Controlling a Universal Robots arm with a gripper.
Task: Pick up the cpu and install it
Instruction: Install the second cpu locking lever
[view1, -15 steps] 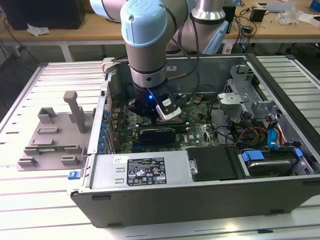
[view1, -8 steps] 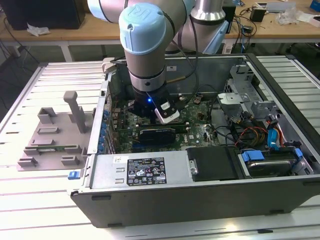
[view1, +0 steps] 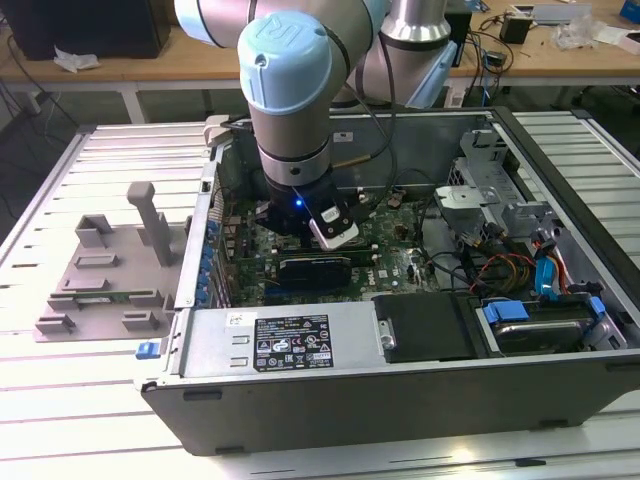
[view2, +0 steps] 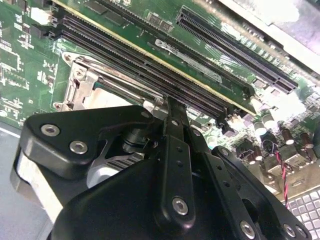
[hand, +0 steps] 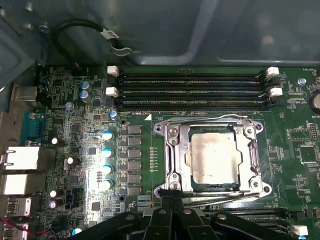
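I'm hovering my claw (hand: 167, 202) low over the motherboard (hand: 75, 125), fingers pressed together on nothing, just beside the metal socket frame (hand: 172, 150) where the cpu (hand: 212, 157) is sitting.

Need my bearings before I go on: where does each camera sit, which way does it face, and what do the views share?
Exterior view: off the arm, looking down into the open computer case; arm and end effector over the motherboard.
First wrist view: on the arm, facing the motherboard; cpu sits in its socket, end effector beside it.
Second wrist view: on the arm, looking obliquely along the end effector at the memory slots.
Both wrist views share socket and slots.
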